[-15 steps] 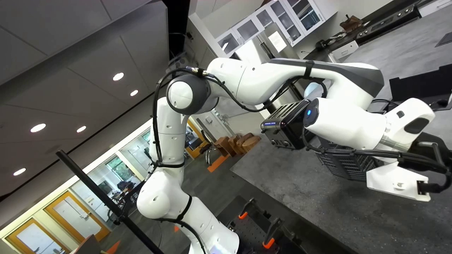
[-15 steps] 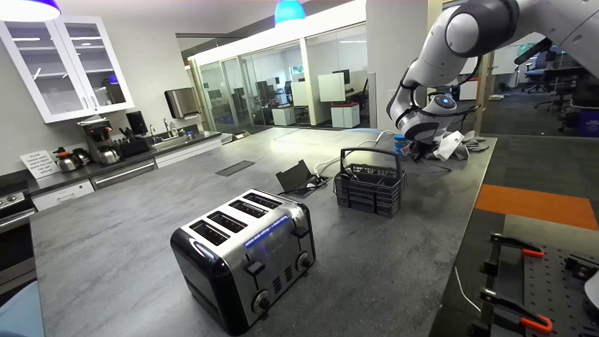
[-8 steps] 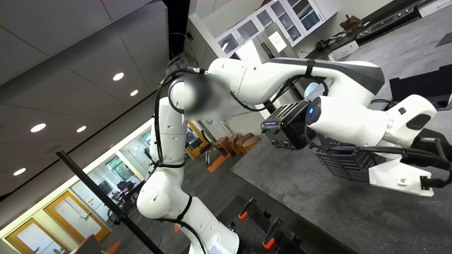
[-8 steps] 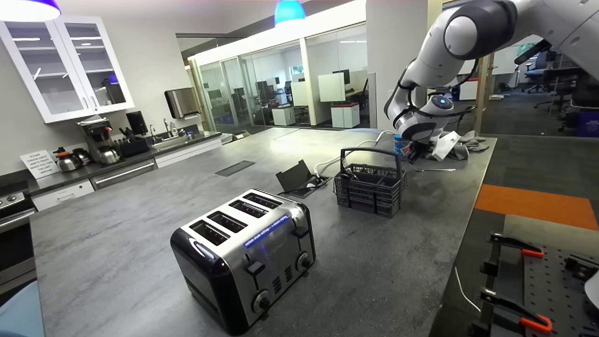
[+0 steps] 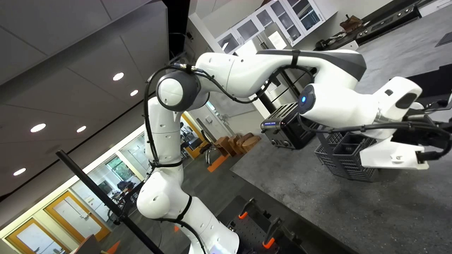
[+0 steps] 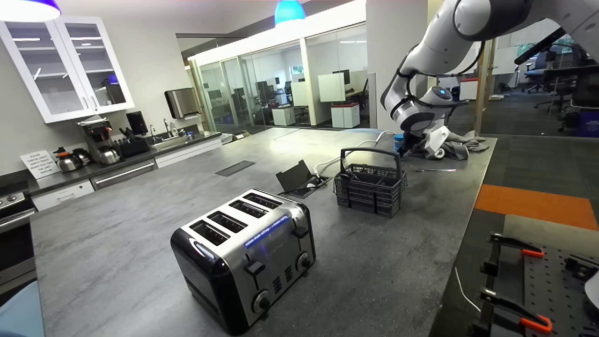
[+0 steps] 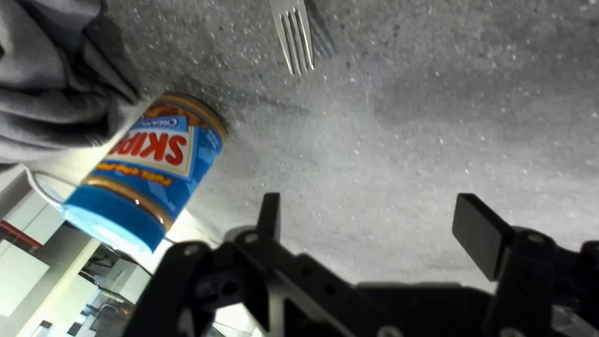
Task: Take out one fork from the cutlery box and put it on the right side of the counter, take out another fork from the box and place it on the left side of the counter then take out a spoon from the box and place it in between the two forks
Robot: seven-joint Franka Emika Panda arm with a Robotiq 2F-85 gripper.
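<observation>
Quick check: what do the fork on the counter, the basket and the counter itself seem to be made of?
Fork: metal, likely stainless steel; silvery, with light glinting along the tines.
Basket: probably dark grey plastic, matte; its grid walls look moulded, without metallic shine, though coated metal isn't ruled out.
Counter: stone or a stone-look composite, dull sheen; grey with pale and dark specks.

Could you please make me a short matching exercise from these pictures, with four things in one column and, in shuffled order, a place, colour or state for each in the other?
Things:
1. fork
2. cutlery box
3. claw
4. jar

Descriptions:
A. nearly black, with slatted sides and a loop handle
B. blue, with large red lettering
C. silver, lying on the counter
D. spread wide, gripping nothing

Right pairs: 1-C; 2-A; 3-D; 4-B
</observation>
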